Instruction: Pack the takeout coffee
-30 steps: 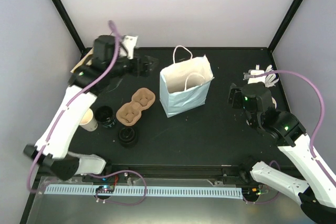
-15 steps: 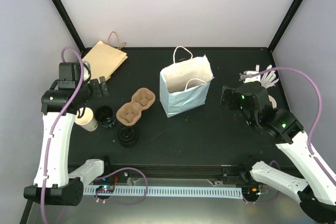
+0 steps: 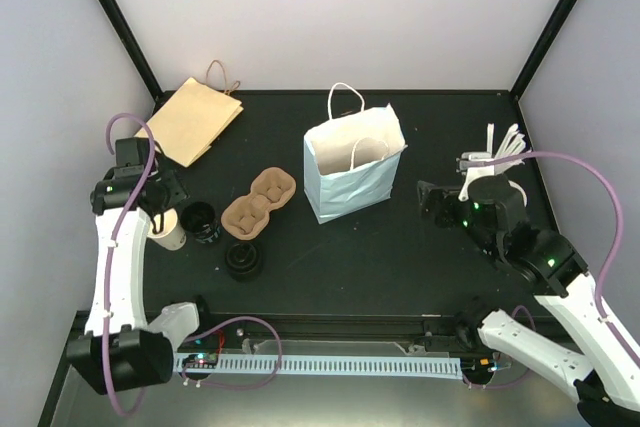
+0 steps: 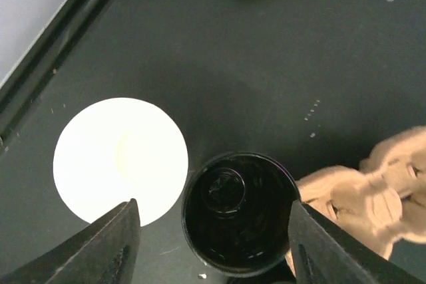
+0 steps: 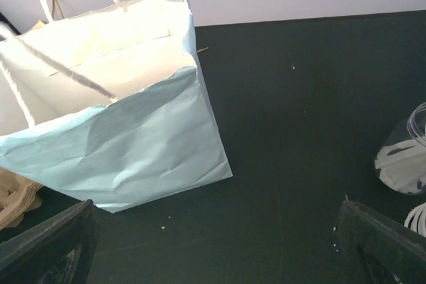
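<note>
Black tabletop [image 3: 400,247]; open black cup under wide left jaws; right jaws wide.

No text, brand, number or sign I can read anywhere: the white paper bag [image 3: 350,175], the brown paper bag [image 3: 195,119], the cardboard cup carrier [image 3: 258,202] and the white cup [image 4: 120,157] under my left wrist camera all show blank faces. Any embossing on the black lid of the takeout coffee [image 4: 239,221] is too dark to make out. Markings on the small circuit board [image 3: 198,364] by the slotted rail [image 3: 330,363] at the worktop's near edge are too small to read.
</note>
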{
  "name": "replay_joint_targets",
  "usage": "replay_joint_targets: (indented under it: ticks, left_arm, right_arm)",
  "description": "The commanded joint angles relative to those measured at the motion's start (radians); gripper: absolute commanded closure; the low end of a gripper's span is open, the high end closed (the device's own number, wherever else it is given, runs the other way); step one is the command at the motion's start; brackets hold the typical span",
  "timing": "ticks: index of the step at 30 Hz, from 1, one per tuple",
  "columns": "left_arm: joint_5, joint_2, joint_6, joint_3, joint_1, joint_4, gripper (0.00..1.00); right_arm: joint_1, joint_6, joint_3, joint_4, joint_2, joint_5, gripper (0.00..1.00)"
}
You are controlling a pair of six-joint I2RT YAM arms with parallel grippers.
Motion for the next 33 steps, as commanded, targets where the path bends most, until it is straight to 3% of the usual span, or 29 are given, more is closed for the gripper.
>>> replay_joint_targets:
  ticks: [1,10,19,33]
  left_arm:
    - [0.057,0.094,-0.071,-0.014,0.08,0.077,0.39]
    - [0.112,0.308,-0.157,-0.017,0.144,0.075,0.47]
    - [0.054,0.34,-0.232,-0.048,0.182,0.115,0.49]
    - [0.087,0.421,-0.273,-0.075,0.233,0.186,0.79]
  right_arm:
    - [-0.006,-0.018,-0.005,0.028,-0.033,-0.023,0.0]
    - [-0.006,-0.028,-0.003,0.034,-0.048,-0.018,0.0]
    - [-0.005,-0.03,-0.006,0.033,-0.058,-0.011,0.0]
    - [-0.005,-0.025,-0.003,0.015,-0.072,-0.01,0.0]
